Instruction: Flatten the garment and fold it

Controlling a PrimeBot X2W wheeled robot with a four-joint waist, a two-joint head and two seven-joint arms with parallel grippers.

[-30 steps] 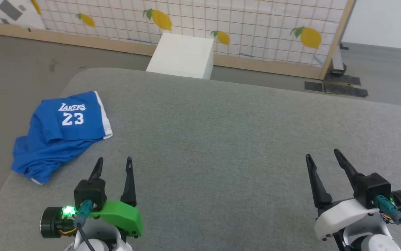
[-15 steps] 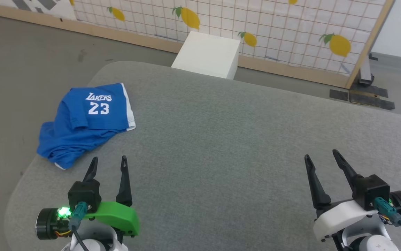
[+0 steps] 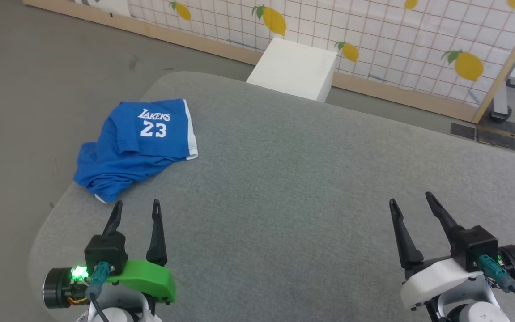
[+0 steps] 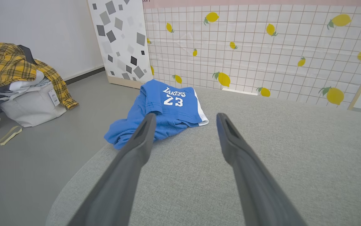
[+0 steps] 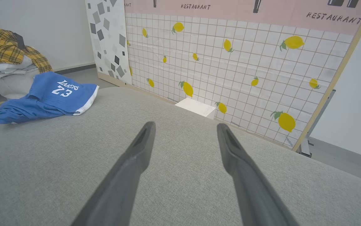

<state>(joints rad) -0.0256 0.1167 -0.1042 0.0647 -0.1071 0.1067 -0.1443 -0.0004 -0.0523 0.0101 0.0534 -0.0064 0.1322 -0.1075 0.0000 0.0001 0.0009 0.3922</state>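
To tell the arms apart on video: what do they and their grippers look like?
Both have two long dark fingers on a black block and a teal cable plug. The left gripper has a green bracket and light; the right gripper a white bracket.

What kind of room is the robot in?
Probably a practice room for robots, not a home: a lemon-print panel stands as a fake wall, clothes are piled on the floor, and the shorts lie on a padded table.

The garment point(image 3: 125, 154) lies on the table point(image 3: 306, 179), far left.
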